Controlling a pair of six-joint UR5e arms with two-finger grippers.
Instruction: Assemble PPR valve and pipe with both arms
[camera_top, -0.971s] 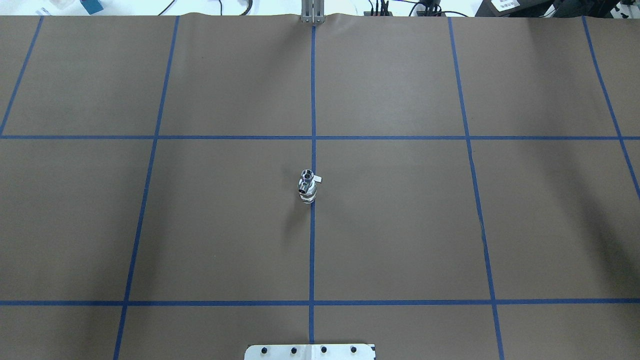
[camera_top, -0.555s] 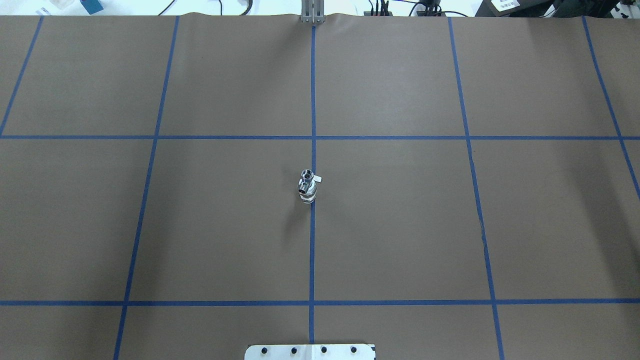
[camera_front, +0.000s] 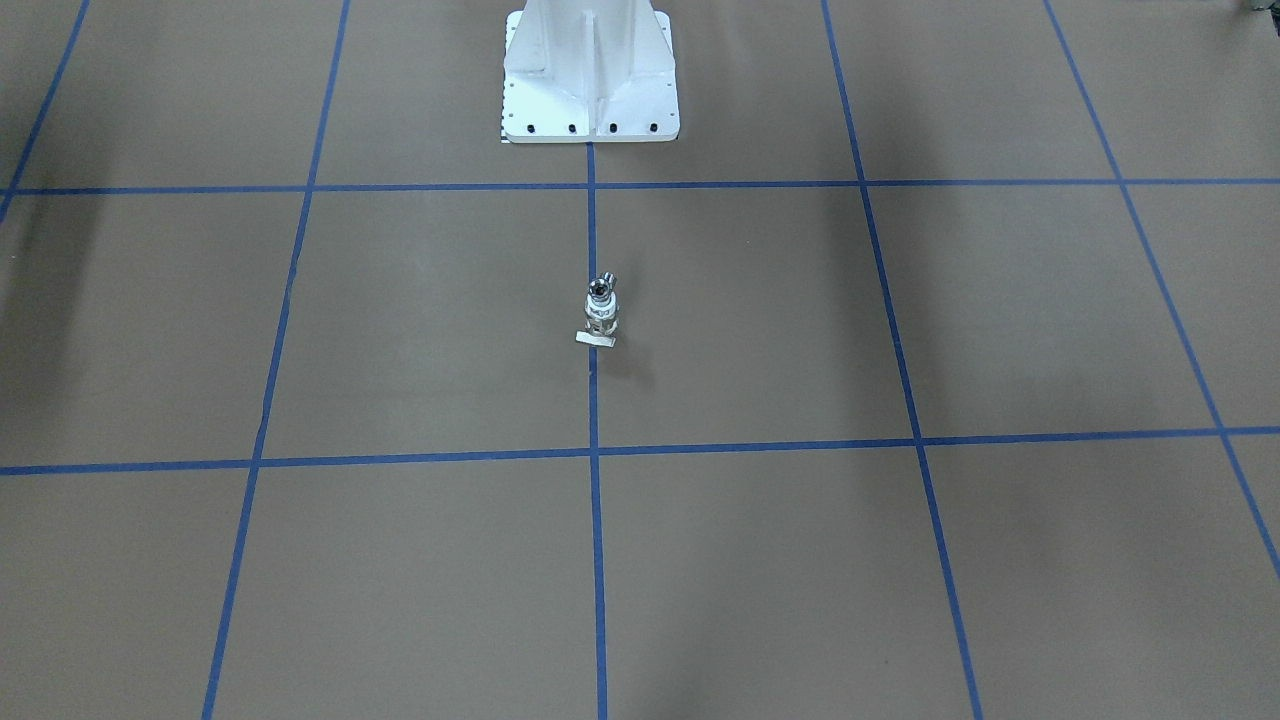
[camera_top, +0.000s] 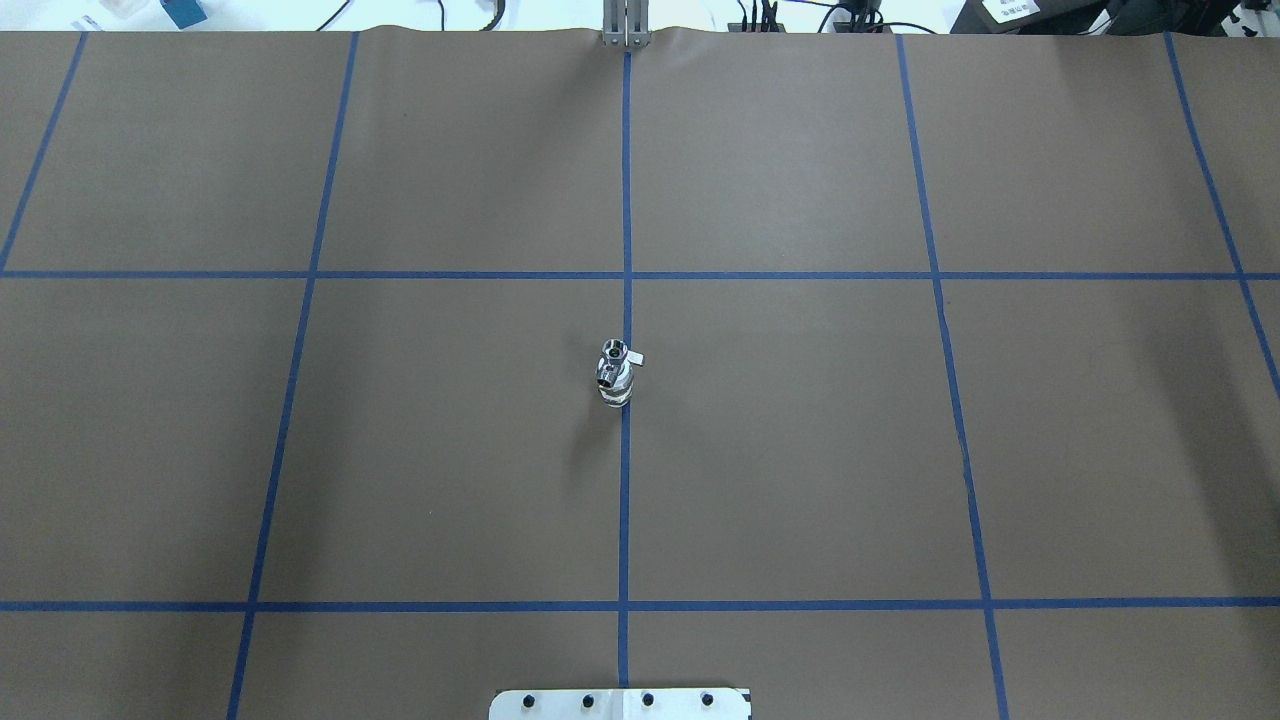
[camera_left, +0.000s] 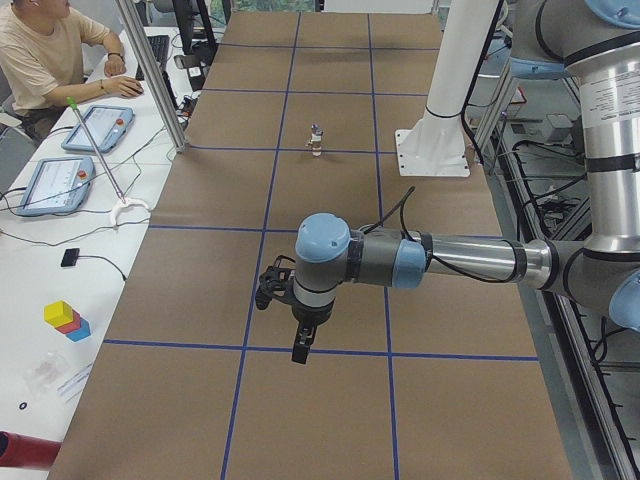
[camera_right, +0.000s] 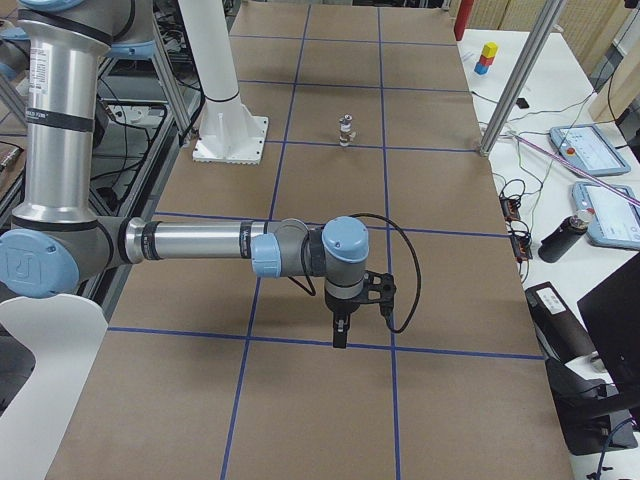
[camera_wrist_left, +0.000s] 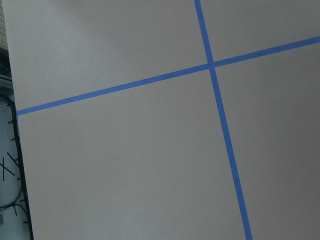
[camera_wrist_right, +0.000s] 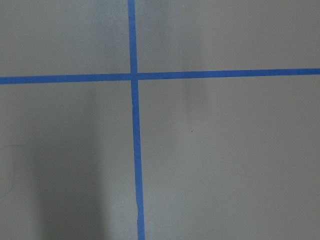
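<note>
A small chrome valve fitting with a flat handle (camera_top: 616, 372) stands upright on the brown paper at the table's middle, on the centre blue tape line; it also shows in the front-facing view (camera_front: 599, 312) and both side views (camera_left: 316, 140) (camera_right: 345, 130). No separate pipe shows. My left arm's black gripper (camera_left: 300, 345) hangs over the table's left end, far from the valve. My right arm's black gripper (camera_right: 340, 335) hangs over the right end, also far from it. I cannot tell whether either is open or shut. Both wrist views show paper and tape lines, the left one also the table's edge and cables beyond it.
The white bolted pedestal (camera_front: 590, 70) stands at the robot's side of the table. A seated operator (camera_left: 45, 60), tablets (camera_left: 95, 130) and coloured blocks (camera_left: 65, 318) are on a white bench beyond the far edge. An aluminium post rises at that edge.
</note>
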